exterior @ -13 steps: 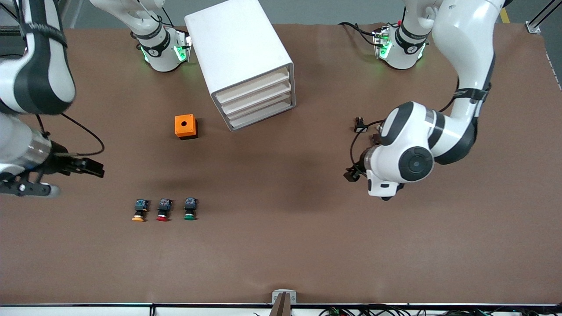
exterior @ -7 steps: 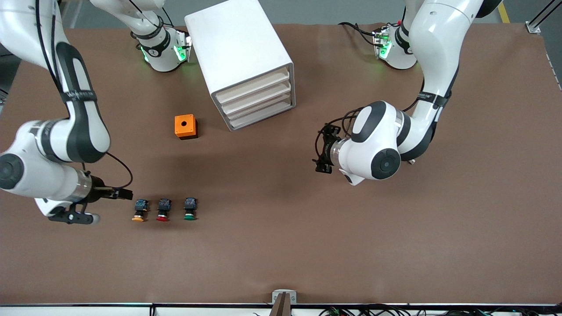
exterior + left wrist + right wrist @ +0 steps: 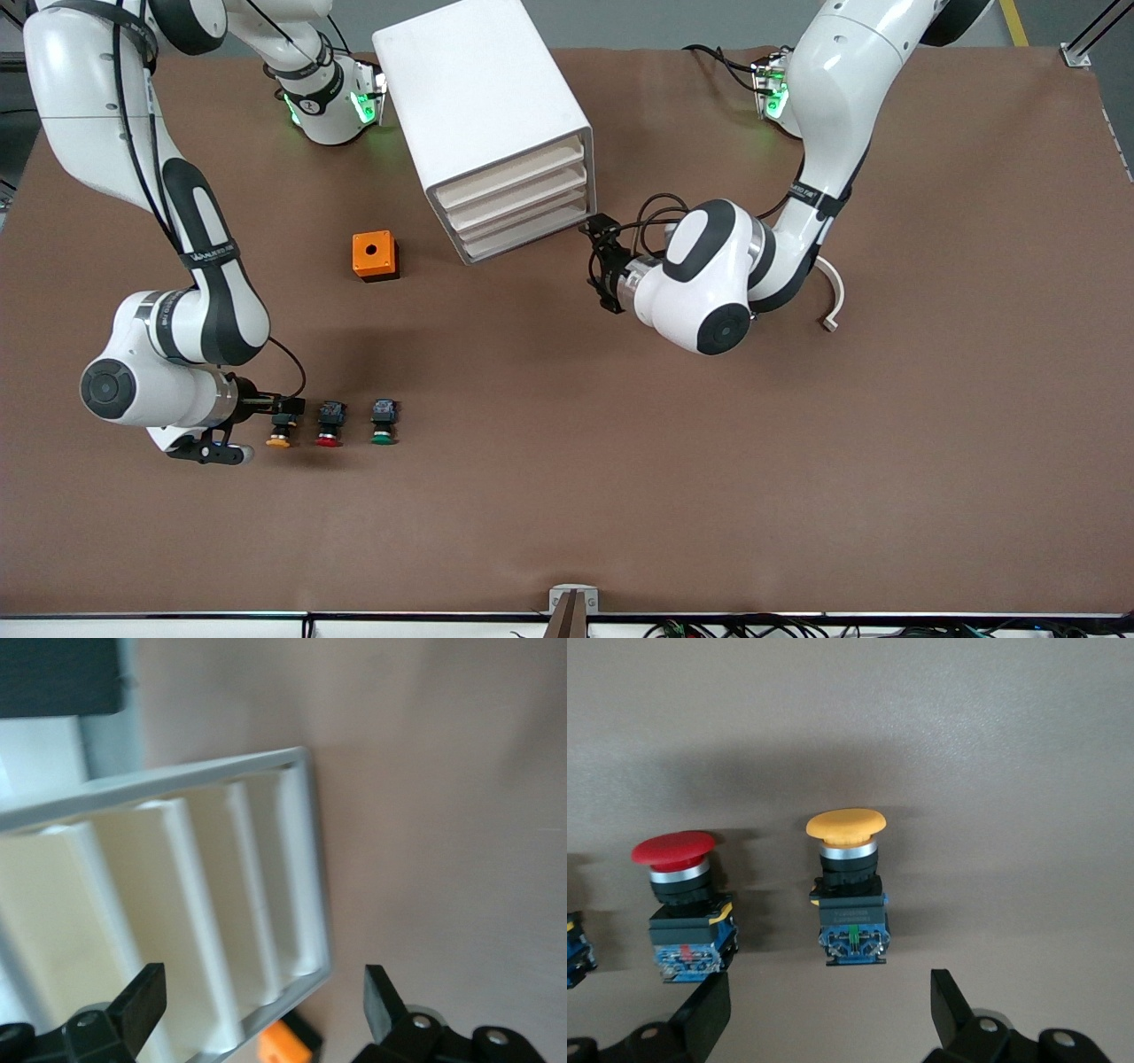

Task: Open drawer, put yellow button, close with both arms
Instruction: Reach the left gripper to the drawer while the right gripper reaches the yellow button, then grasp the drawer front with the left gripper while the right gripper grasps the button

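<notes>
Brown table [image 3: 797,496], white cabinet [image 3: 478,89], orange cube [image 3: 375,255], three pushbuttons [image 3: 330,424]

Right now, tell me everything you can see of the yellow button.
The yellow button is a small pushbutton switch: smooth yellow-orange mushroom cap, silver collar, black body, blue block at its end. It lies on its side on the brown table, untouched, at the right arm's end of a three-switch row, beside the red button.

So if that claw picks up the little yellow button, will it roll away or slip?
The yellow button lies on its side; its round cap might let it roll if nudged. Its blocky blue-and-black body looks stiff, probably offering flat faces to grip. The open right gripper is beside it.
</notes>
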You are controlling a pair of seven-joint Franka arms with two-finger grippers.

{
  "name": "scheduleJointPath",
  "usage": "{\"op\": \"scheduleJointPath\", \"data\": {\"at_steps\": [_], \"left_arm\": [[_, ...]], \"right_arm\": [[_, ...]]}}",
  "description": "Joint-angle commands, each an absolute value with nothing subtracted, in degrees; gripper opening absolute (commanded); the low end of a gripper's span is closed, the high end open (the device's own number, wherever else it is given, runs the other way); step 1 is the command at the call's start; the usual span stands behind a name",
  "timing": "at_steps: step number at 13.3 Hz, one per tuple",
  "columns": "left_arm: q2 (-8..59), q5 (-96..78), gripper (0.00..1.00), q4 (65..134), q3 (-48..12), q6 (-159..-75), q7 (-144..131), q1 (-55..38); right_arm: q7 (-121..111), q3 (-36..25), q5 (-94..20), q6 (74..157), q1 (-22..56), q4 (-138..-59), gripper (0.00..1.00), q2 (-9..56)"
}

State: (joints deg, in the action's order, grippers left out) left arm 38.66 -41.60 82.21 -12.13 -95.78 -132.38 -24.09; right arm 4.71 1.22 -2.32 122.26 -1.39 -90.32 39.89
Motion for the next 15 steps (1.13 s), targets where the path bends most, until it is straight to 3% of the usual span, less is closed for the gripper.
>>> {"op": "scheduleJointPath", "data": {"at_steps": [1,3,4,7,12,15], "left_arm": [[40.4,-48.4,0.95,81.4,-11.9,-89.8,-134.5,-23.0],[42.4,-52.3,0.79,81.2,-11.9,-88.1,-136.7,-23.0],[42.6,-54.8,0.75,81.3,-11.9,-87.0,-136.8,-23.2],[44.2,-58.2,0.68,81.3,-12.0,-84.4,-138.0,-24.5],[45.8,-59.1,0.66,81.4,-12.0,-84.3,-144.1,-28.5],[46.3,-59.2,0.59,81.3,-12.0,-84.3,-145.6,-29.7]], "right_arm": [[3.3,2.0,-3.8,124.9,-2.3,-90.6,1.00,41.6],[3.3,2.1,-3.8,125.6,-2.2,-91.6,0.97,41.6],[2.8,2.0,-3.8,125.7,-2.1,-91.6,0.90,41.7],[0.4,2.1,-3.8,125.8,-2.4,-91.6,0.63,42.0],[-0.4,2.0,-3.8,126.3,-2.2,-91.5,0.17,42.4],[-0.2,2.0,-3.8,125.8,-1.8,-91.1,0.05,41.4]]}}
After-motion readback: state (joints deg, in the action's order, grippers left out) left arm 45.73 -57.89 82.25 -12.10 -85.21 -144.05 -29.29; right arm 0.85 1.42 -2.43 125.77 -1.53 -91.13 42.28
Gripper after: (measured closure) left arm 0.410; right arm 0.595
